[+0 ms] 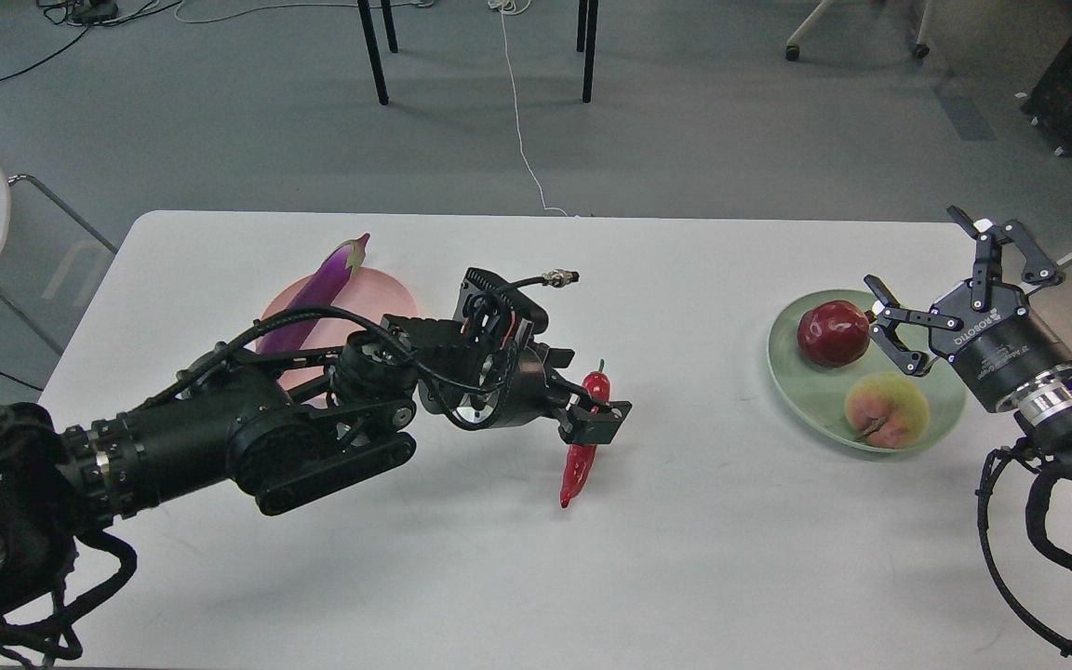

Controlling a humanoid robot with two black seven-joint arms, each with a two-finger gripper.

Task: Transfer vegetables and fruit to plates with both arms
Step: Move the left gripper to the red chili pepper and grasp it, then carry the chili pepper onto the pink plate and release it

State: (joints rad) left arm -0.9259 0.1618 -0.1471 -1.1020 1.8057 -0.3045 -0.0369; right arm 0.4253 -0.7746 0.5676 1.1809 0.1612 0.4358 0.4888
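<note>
Two fruits on green plate (pixel 792 372), left end effector (pixel 595 416) (closed) gripping chili (pixel 581 465)

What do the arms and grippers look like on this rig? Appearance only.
Both arms are black with silver joint rings and loose black cables. Left gripper: blocky black two-finger unit, cable connector on the wrist. Right gripper: black linkage fingers, cylindrical body with white lettering.

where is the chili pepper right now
In the head view, the chili pepper sits mid-table between the left gripper's fingers, right of the pink plate.
</note>
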